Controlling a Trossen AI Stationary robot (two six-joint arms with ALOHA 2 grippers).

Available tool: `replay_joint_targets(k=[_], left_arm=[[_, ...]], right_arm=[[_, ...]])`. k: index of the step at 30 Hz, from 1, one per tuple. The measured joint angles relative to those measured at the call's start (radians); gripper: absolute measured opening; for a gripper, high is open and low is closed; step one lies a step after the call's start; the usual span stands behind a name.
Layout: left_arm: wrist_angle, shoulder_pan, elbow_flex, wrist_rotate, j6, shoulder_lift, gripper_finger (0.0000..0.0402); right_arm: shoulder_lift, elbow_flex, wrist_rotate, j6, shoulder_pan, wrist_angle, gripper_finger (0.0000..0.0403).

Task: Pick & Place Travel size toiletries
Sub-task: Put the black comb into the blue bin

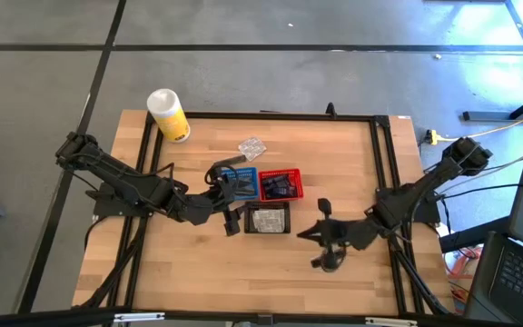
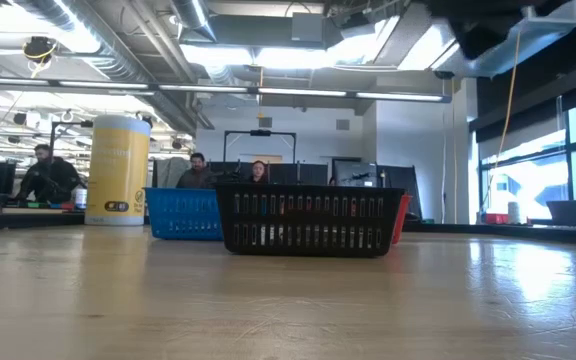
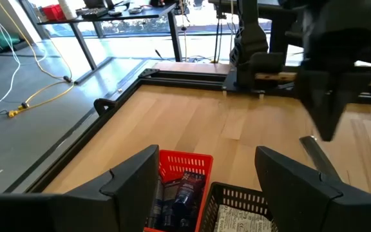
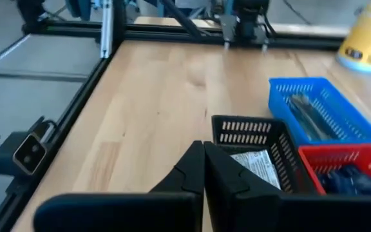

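Two arms reach inward over the wooden table (image 1: 198,263). Left gripper (image 1: 229,202) hangs high beside the blue basket (image 1: 243,180) and the black basket (image 1: 268,219), arm stretched from the left table edge; its wrist view shows the fingers (image 3: 134,177) spread wide with nothing between them, looking onto the red basket (image 3: 184,169) and the black basket's rim. Right gripper (image 1: 327,247) sits over bare table, near the black basket's right side, arm folded in from the right edge; its fingers (image 4: 192,169) are pressed together, nothing held. Travel size toiletries: dark navy tubes (image 1: 280,187) lie in the red basket, slim grey tubes (image 4: 308,116) in the blue basket, a printed packet (image 1: 267,220) in the black basket, and one clear crinkly packet (image 1: 252,146) lies loose on the table behind the baskets. White-and-yellow canister (image 1: 168,114) stands at the far left corner. Low view: the black basket hides most of the red one and all basket contents; neither gripper is distinguishable there. Print on the packet is unreadable. People (image 2: 50,172) sit at desks in the room beyond the table
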State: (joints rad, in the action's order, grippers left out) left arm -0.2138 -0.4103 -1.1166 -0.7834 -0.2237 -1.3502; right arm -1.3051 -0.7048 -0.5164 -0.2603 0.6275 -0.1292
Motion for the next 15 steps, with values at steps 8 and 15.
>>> replay_joint_targets(k=[8,15], left_arm=[[0.0,0.0,0.0,0.0,0.0,0.0,0.0253],[0.0,0.001,0.0,-0.01,0.001,0.0,0.0253]], right_arm=[[0.0,0.0,-0.045,0.099,0.09,-0.002,0.0008],[-0.017,0.0,-0.062,0.092,0.097,0.061,0.0003]])
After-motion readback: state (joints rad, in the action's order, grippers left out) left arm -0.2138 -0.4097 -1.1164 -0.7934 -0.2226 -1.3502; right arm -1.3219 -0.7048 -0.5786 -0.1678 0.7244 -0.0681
